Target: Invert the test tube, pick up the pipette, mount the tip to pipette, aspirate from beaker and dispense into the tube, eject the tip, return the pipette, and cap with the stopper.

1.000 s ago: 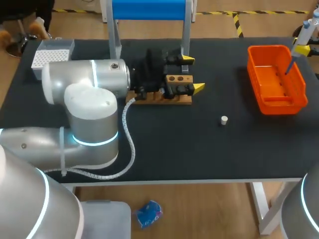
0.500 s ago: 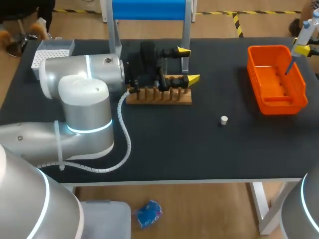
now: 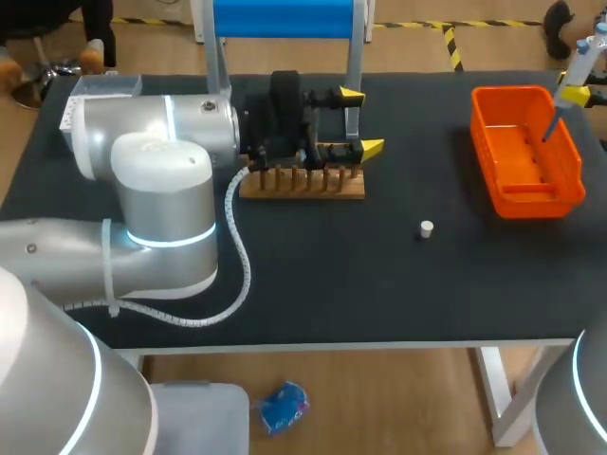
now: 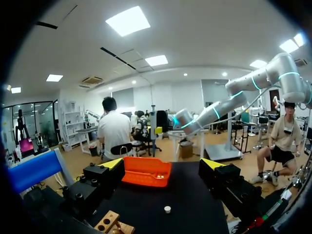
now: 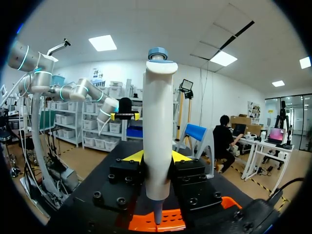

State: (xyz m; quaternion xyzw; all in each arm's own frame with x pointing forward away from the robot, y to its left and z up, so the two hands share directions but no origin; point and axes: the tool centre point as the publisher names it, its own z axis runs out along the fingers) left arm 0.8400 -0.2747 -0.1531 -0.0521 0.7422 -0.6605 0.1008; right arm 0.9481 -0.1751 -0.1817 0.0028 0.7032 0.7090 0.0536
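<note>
My left gripper (image 3: 360,121) hangs open and empty over the far right end of the wooden rack (image 3: 302,182). In the left wrist view its yellow-tipped fingers (image 4: 113,163) stand wide apart, with the rack (image 4: 113,224) under them and the white stopper (image 4: 167,209) and orange bin (image 4: 146,171) ahead. The stopper (image 3: 427,227) lies alone on the black table. My right gripper (image 3: 577,90) is above the orange bin (image 3: 526,194), shut on the white pipette (image 3: 586,59), whose tip points down into the bin. The right wrist view shows the pipette (image 5: 158,122) upright in the gripper (image 5: 157,157). I see no test tube or beaker.
A white tip box (image 3: 95,95) sits at the far left, partly behind my left arm. A blue-topped metal frame (image 3: 285,19) stands at the back edge behind the rack. My bulky left arm covers the table's left half.
My left gripper has drawn back from over the rack toward the table's far side, uncovering more of the rack. The right arm and pipette have stayed still.
</note>
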